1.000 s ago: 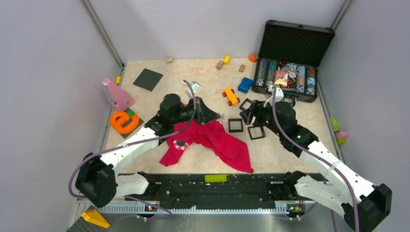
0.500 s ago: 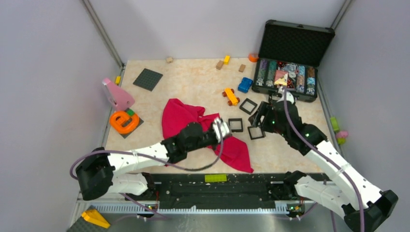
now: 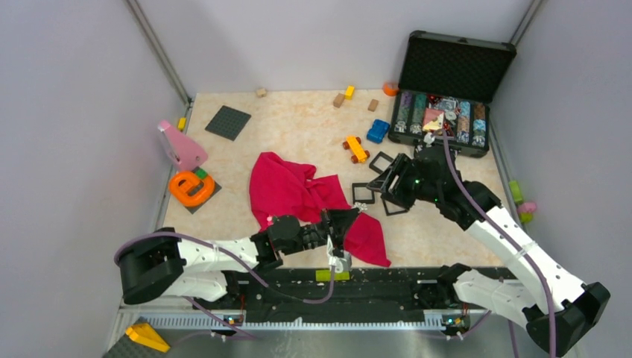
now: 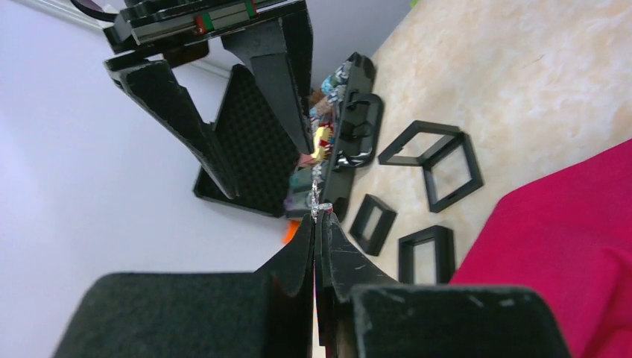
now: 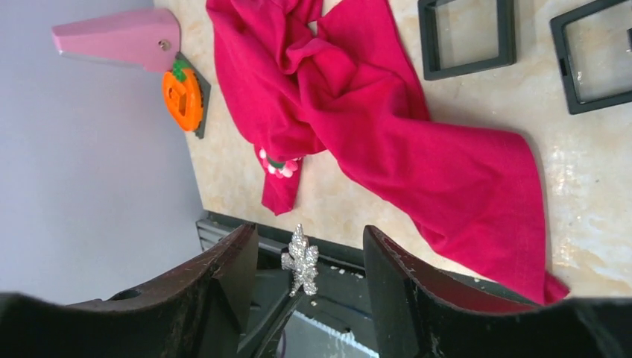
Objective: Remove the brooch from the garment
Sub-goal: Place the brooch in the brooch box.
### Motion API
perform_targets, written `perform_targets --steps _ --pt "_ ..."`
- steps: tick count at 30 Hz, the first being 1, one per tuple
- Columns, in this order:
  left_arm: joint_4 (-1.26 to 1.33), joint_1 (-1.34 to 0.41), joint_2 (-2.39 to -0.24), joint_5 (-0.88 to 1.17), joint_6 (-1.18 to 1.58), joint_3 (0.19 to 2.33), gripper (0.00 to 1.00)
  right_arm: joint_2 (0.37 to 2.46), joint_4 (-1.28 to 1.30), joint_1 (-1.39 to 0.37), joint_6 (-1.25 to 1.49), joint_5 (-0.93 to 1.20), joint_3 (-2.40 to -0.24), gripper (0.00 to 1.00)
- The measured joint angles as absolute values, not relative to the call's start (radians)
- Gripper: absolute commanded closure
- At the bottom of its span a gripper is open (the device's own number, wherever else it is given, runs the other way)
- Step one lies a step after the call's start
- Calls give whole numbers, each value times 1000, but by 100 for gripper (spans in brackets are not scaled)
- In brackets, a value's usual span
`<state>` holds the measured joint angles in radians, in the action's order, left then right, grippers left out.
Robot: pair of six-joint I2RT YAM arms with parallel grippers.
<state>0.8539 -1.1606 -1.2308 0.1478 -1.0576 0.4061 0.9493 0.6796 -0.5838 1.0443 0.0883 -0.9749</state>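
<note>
Beige marbled desk (image 3: 298, 119), grey walls (image 3: 74, 112) enclosing it.

Top view: red garment (image 3: 291, 190) is lying crumpled mid-desk; open black case (image 3: 454, 67) is sitting at far right; black square frames (image 3: 363, 184) are lying just right of the garment.

Left wrist view: left end effector (image 4: 317, 220) is pressing its fingers together on a small silvery glittering piece (image 4: 316, 200) at their tips.

Right wrist view: right end effector (image 5: 309, 230) is hovering with fingers apart; flower decoration is sitting on the garment's near-left fold.
</note>
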Motion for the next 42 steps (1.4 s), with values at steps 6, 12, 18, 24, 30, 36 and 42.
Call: perform_targets --steps 6,12,18,24,30,36,42 --pt "861 -1162 -1242 136 -1171 417 100 930 623 -584 1088 160 -898 51" --pt "886 -1167 -1271 99 -1228 426 100 928 599 -584 1116 202 -863 56" --pt "913 -1168 -1304 88 -1245 427 100 917 545 -584 1150 245 -820 71" --pt "935 -1169 -1316 84 -1244 427 87 907 505 -584 1179 260 -809 100" --pt "947 -1179 -1320 81 -1228 427 2 888 477 -581 1207 261 -798 100" --pt "955 -1212 -1267 64 -1032 413 2 854 469 -581 1216 199 -797 100" --pt "912 -1216 -1030 -123 -413 400 2 770 355 -581 1157 172 -723 100"
